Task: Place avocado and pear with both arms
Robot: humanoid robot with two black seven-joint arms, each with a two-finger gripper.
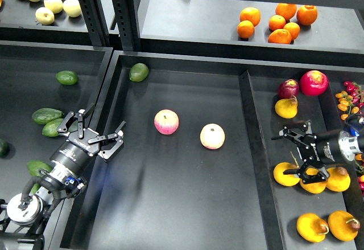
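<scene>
My left hand [94,131] hangs with its fingers spread and nothing between them over the wall between the left bin [23,159] and the middle bin [170,204], just beside the dark avocado [46,115] lying near the left bin's right wall. My right hand [300,153] is spread too, poised above the right bin [267,204], its lower finger at the top of a pear [286,174] in the row by that bin's left side. Two apples [166,122] sit apart in the middle bin's centre.
</scene>
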